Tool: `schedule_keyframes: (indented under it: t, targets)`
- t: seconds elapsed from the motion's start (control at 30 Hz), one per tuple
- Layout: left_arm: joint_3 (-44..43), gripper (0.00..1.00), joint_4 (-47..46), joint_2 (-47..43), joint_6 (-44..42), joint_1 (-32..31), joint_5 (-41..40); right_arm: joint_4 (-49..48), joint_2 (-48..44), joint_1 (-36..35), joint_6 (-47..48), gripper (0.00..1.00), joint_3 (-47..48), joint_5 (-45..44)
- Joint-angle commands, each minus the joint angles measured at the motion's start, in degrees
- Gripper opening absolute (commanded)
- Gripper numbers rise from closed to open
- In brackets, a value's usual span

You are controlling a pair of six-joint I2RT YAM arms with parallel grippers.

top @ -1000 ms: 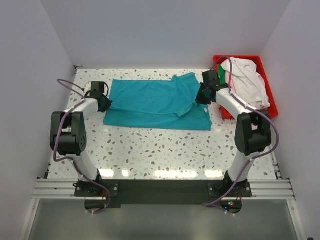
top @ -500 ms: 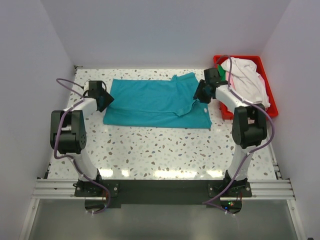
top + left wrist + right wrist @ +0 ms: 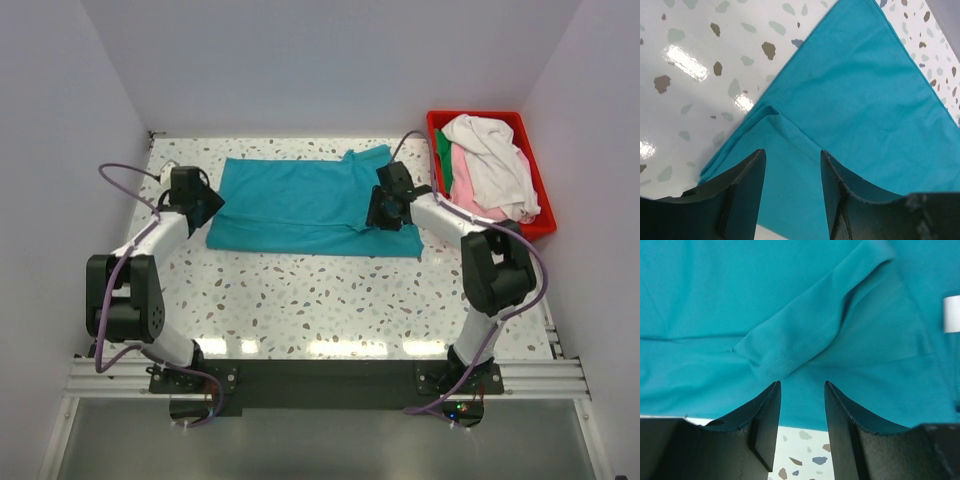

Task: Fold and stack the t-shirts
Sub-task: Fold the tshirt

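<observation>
The left hand [image 3: 792, 155] hangs low over the left corner of the teal t-shirt [image 3: 290, 200], fingers apart, gripping nothing. The right hand [image 3: 802, 385], less widely parted and empty, points down at a folded sleeve [image 3: 785, 350] near the shirt's right end. The shirt lies flat on the desk [image 3: 300, 290], both arms angled inward. Beside the right arm, a red bin [image 3: 490, 115] holds a white t-shirt [image 3: 495, 160] and a pink t-shirt [image 3: 462, 185].

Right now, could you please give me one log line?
left hand: open over teal cloth t-shirt | right hand: open over its sleeve | held: nothing
</observation>
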State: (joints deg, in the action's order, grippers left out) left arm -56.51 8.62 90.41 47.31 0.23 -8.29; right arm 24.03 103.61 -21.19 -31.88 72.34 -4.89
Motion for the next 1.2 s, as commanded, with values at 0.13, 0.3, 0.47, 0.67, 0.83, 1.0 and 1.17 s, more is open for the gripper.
schedule_keyframes:
  t: [0.13, 0.3, 0.47, 0.67, 0.83, 1.0, 1.17]
  targets:
    - [5.0, 0.48, -0.9, -2.9, 1.5, -6.8, -3.0, -4.7, 3.3, -1.8, -1.2, 0.37, 1.1, -1.9]
    - [7.4, 0.47, -2.6, -1.8, 1.6, -8.0, -2.7, -4.8, 6.1, -1.8, -1.4, 0.36, 3.9, -2.6]
    - [7.7, 0.46, -2.9, -1.1, 1.4, -8.1, -2.6, -3.6, 9.0, -1.8, -1.4, 0.36, 9.7, -2.1]
    - [7.4, 0.46, -2.5, -0.9, 0.9, -8.1, -2.4, -3.2, 13.5, -1.1, -1.3, 0.38, 16.8, -1.3]
    - [6.9, 0.47, -1.9, -1.7, 0.4, -8.1, -2.2, -2.2, 15.6, -0.8, -0.7, 0.39, 21.4, 0.2]
    - [6.9, 0.57, -0.9, -3.5, 0.2, -8.1, -3.0, -2.6, 12.1, -0.5, 0.9, 0.53, 20.0, -1.7]
    - [8.1, 0.64, 0.7, -7.3, 0.7, -8.1, -4.4, -2.0, 6.1, -0.5, 1.3, 0.53, 15.4, -4.7]
